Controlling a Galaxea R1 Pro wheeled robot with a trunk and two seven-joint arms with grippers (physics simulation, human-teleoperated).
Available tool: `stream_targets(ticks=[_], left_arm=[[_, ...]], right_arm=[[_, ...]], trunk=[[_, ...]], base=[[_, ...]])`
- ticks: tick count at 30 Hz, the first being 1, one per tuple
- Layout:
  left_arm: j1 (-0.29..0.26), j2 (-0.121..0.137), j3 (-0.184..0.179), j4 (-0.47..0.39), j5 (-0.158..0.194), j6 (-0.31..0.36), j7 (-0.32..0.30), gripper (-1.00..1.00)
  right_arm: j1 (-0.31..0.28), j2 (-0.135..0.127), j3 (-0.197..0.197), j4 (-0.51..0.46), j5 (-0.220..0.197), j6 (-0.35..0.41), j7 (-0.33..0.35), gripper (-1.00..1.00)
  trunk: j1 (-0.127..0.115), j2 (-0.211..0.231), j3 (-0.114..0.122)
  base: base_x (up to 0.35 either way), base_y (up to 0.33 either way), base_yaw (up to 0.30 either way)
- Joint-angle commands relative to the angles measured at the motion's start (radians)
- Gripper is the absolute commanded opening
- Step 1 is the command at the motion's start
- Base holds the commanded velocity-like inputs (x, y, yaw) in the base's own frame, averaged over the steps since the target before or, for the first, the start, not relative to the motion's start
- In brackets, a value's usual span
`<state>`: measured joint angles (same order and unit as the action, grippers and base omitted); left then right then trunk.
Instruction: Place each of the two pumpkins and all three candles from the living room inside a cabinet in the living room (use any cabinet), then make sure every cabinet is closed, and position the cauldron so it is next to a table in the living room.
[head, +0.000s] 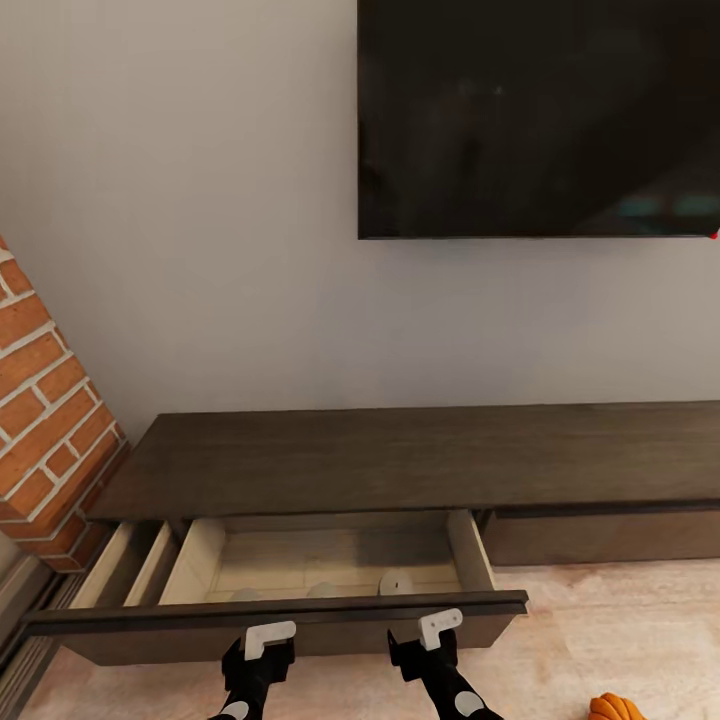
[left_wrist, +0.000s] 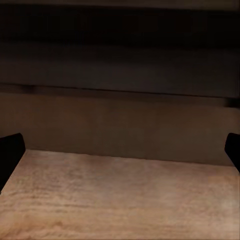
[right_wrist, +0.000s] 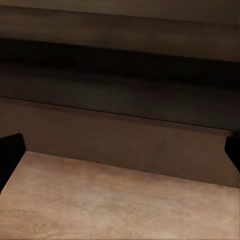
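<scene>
The long dark-brown cabinet (head: 400, 460) stands against the wall, its left drawer (head: 300, 612) pulled out and showing a pale beige inside. Pale tops of three candles (head: 395, 582) peek over the drawer front. One orange pumpkin (head: 614, 708) lies on the floor at the lower right, partly cut off by the frame. My left gripper (head: 262, 655) and right gripper (head: 428, 645) sit low, side by side, just before the drawer front. In the wrist views the left gripper (left_wrist: 120, 155) and right gripper (right_wrist: 120, 155) are open, facing the dark drawer front (left_wrist: 120, 125) above the wood floor.
A large black TV (head: 540, 115) hangs on the white wall above the cabinet. A brick column (head: 45, 420) stands at the left, beside the cabinet's end. The cabinet's right drawer front (head: 600, 535) is closed. Light wood floor (head: 620, 630) extends to the right.
</scene>
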<state>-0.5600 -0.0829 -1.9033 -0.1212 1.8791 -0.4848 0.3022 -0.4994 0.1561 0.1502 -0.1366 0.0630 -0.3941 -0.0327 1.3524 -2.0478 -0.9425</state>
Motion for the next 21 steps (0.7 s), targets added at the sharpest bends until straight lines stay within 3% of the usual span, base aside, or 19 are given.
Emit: stream_targets(ticks=[1,21], left_arm=[[0.000,0.000,0.000,0.000,0.000,0.000,0.000,1.00],[0.000,0.000,0.000,0.000,0.000,0.000,0.000,1.00]], right_arm=[[-0.001,0.000,0.003,-0.002,0.000,0.000,-0.001,1.00],[-0.001,0.000,0.003,-0.001,0.001,0.000,-0.001,1.00]], trunk=[[0.000,0.000,0.000],[0.000,0.000,0.000]], base=[[0.328,0.000,0.000],[0.328,0.000,0.000]])
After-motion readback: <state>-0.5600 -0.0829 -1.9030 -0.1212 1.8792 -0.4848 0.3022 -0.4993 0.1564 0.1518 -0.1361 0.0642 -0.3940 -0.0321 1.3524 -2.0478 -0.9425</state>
